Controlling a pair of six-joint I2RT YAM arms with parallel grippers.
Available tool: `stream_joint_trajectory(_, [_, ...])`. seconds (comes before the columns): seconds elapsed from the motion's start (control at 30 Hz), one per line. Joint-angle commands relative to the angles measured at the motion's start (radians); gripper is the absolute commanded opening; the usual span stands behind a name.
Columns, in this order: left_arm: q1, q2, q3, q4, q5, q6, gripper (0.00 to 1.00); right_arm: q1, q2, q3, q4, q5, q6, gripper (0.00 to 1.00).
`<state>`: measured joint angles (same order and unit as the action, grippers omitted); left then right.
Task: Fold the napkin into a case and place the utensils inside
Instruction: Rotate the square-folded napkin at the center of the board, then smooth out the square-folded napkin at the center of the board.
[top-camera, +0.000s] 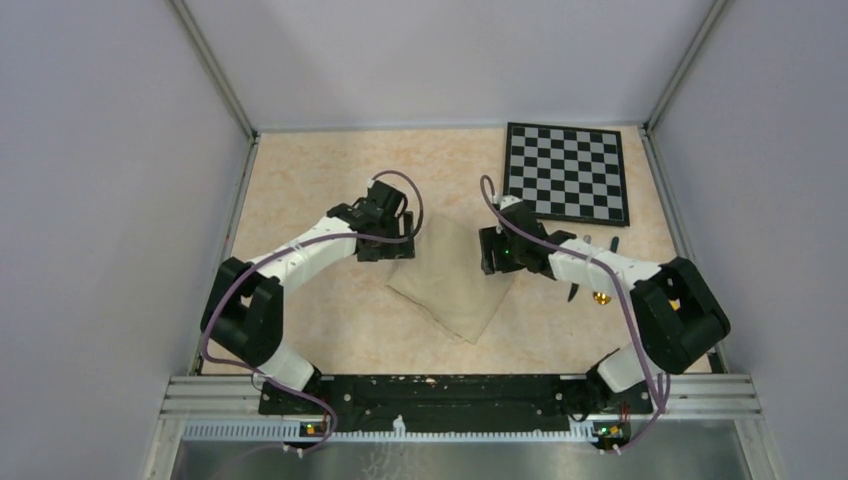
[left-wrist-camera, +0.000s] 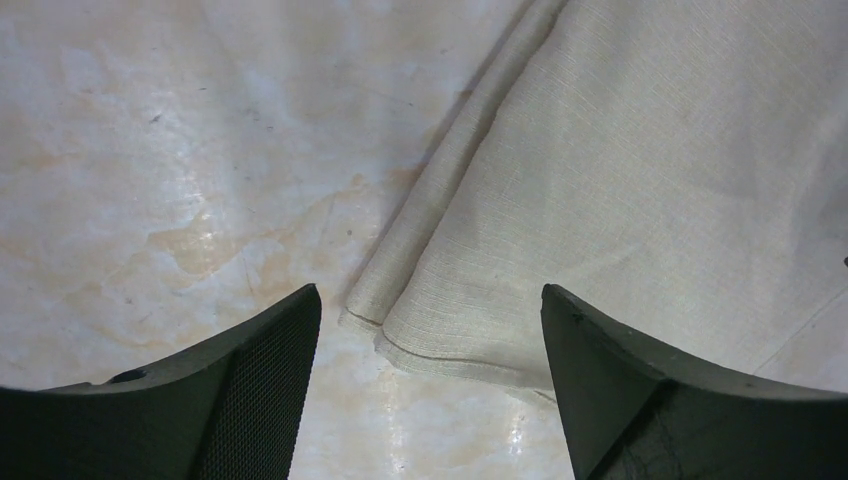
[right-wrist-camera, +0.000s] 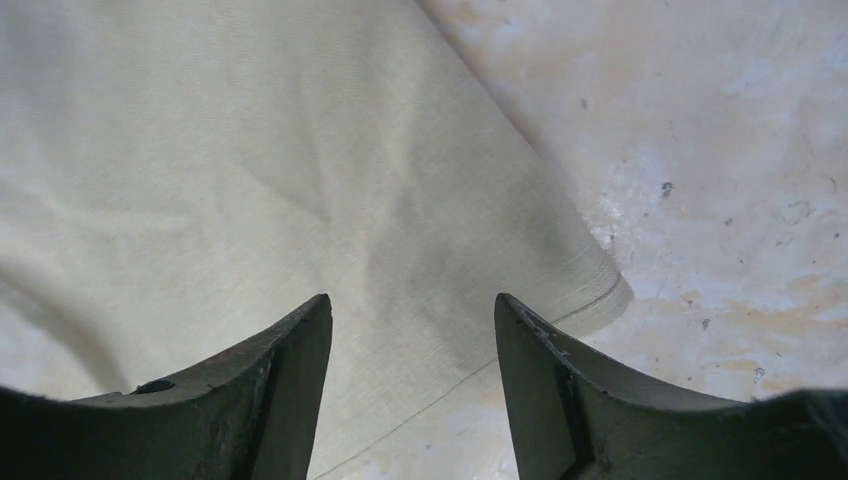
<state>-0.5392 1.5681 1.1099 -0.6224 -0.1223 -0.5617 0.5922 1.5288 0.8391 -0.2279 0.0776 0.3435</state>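
You see a marbled beige table closed in by plain grey walls on its left, right and far sides, with aluminium posts rising at its far corners.

Your left arm reaches forward and inward from its base, elbow bent out to the left and wrist tipped down. Your left pincer points at the desk, its dark fingers spread well apart. Your right arm mirrors that pose, with the elbow out to the right and the forearm angled inward. Your right pincer also faces down, jaws parted. The two wrists sit near each other without touching.
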Motion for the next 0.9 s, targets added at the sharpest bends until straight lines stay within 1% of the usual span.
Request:
stream_joint_trajectory(0.0, [0.005, 0.004, -0.057, 0.072, 0.140, 0.117, 0.85, -0.005, -0.133, 0.005, -0.002, -0.147, -0.054, 0.61])
stream_joint_trajectory(0.17, [0.031, 0.013, -0.114, 0.055, 0.144, 0.173, 0.87, -0.003, -0.182, -0.044, -0.017, -0.234, -0.027, 0.61])
stream_joint_trajectory(0.27, [0.075, 0.012, -0.149, 0.073, 0.202, 0.200, 0.86, -0.003, -0.201, -0.074, -0.020, -0.280, -0.005, 0.61])
stream_joint_trajectory(0.3, [0.090, 0.013, -0.163, 0.087, 0.221, 0.207, 0.84, -0.004, -0.208, -0.087, -0.014, -0.284, 0.005, 0.61])
stream_joint_trajectory(0.47, [0.153, 0.022, -0.204, 0.120, 0.310, 0.220, 0.70, -0.003, -0.219, -0.129, 0.013, -0.307, 0.057, 0.61])
stream_joint_trajectory(0.6, [0.195, 0.006, -0.251, 0.161, 0.327, 0.206, 0.53, 0.010, -0.217, -0.149, 0.049, -0.344, 0.096, 0.60])
stream_joint_trajectory(0.67, [0.224, -0.008, -0.283, 0.197, 0.344, 0.196, 0.47, 0.023, -0.204, -0.164, 0.070, -0.367, 0.116, 0.60])
stream_joint_trajectory(0.77, [0.232, 0.003, -0.293, 0.230, 0.366, 0.180, 0.37, 0.025, -0.197, -0.202, 0.112, -0.425, 0.159, 0.60])
stream_joint_trajectory(0.87, [0.236, 0.011, -0.312, 0.263, 0.354, 0.157, 0.27, 0.026, -0.214, -0.239, 0.150, -0.467, 0.196, 0.60])
